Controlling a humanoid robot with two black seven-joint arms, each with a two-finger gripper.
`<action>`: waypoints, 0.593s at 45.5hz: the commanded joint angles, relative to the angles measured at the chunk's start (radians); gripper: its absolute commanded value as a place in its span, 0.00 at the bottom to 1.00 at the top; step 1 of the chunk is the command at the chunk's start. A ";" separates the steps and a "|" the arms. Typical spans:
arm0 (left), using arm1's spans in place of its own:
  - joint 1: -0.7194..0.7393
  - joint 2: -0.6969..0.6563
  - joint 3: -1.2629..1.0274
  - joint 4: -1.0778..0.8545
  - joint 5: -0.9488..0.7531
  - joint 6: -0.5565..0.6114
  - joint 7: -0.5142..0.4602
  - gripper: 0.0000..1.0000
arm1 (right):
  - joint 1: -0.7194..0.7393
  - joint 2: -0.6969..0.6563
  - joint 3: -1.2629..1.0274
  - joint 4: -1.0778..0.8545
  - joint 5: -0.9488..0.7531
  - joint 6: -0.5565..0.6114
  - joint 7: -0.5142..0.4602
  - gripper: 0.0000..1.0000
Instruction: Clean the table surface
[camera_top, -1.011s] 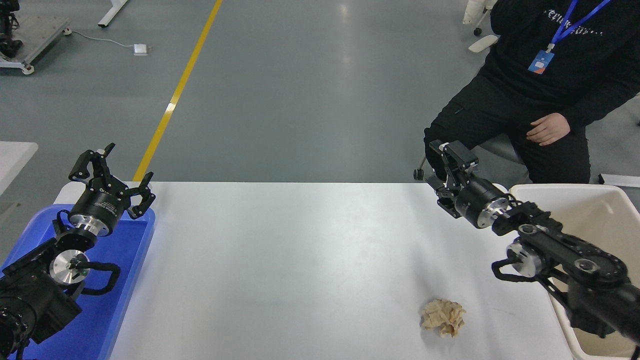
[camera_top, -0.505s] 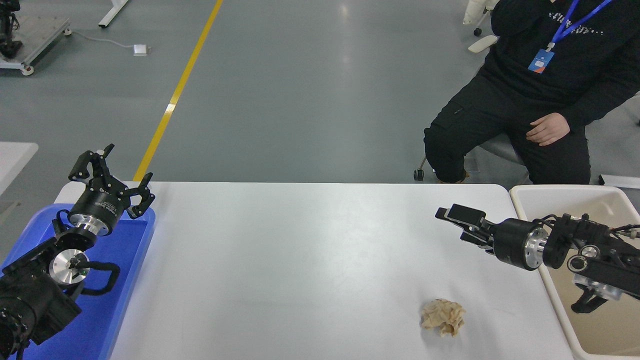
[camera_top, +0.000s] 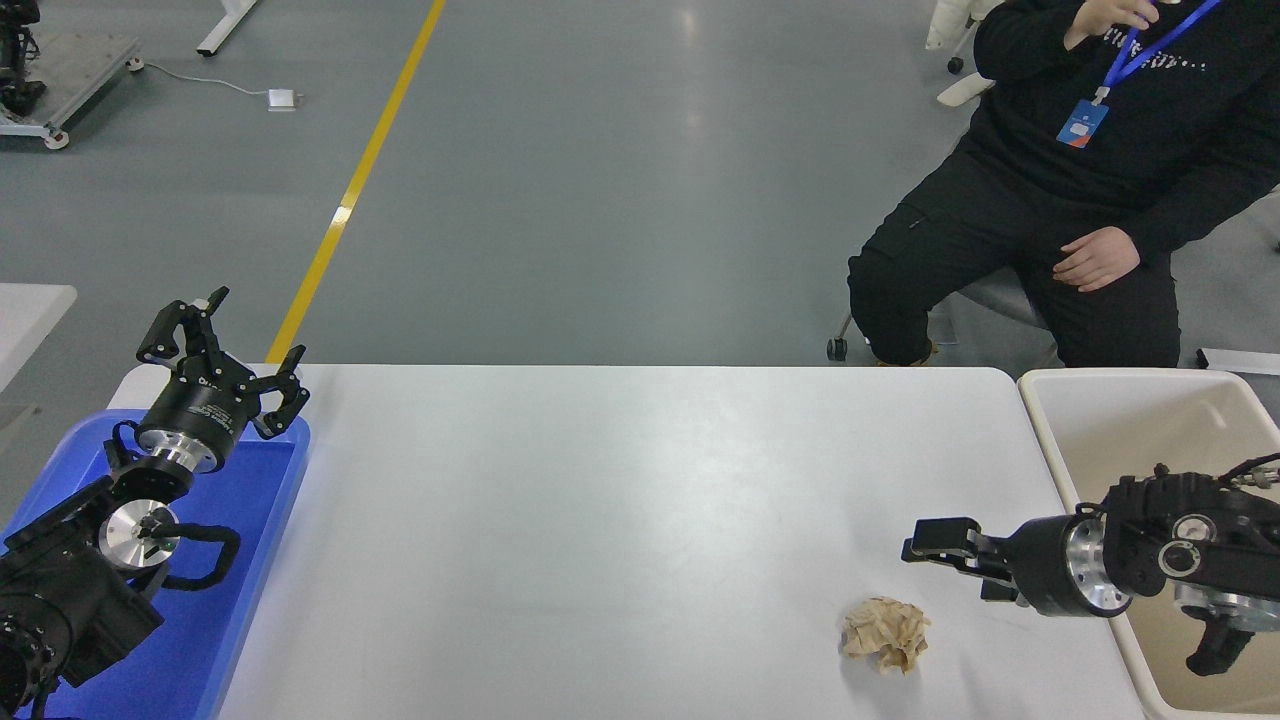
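The glossy white worktop (camera_top: 600, 520) filled the middle of the head view, wider than either bin beside it. The right gripper (camera_top: 925, 548) came in from the right edge, its arm crossing over the near rim of the cream tub (camera_top: 1050, 440), and pointed leftward low over the worktop. Seen side-on, its fingers lined up behind one another, so whether they were apart or together could not be told.

A crumpled ball of tan paper (camera_top: 886, 635) lay on the worktop just below and slightly left of that gripper, nearer the camera, close to it but not touching. The tub sat behind the gripper, against the worktop's right end, with the arm's wrist joints hanging over its interior.

Well apart, at the opposite end, the left gripper (camera_top: 225, 345) hovered parked above the far corner of the blue tray (camera_top: 250, 560), its black fingers spread apart around nothing.

Beyond the right gripper, past the far edge of the worktop, a person in black clothing (camera_top: 1050, 170) sat with a blue lanyard, one hand (camera_top: 1095, 258) lying on a thigh and the other raised near the top of the frame.
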 joint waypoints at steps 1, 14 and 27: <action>0.000 0.000 0.000 0.000 0.000 0.000 0.000 1.00 | -0.028 0.094 -0.017 -0.022 0.085 -0.027 -0.034 1.00; 0.000 0.000 0.000 0.000 0.000 0.000 0.000 1.00 | -0.071 0.171 -0.018 -0.134 0.137 -0.056 -0.034 1.00; 0.000 0.000 0.000 0.000 0.000 0.000 0.000 1.00 | -0.077 0.205 -0.018 -0.173 0.168 -0.063 -0.034 1.00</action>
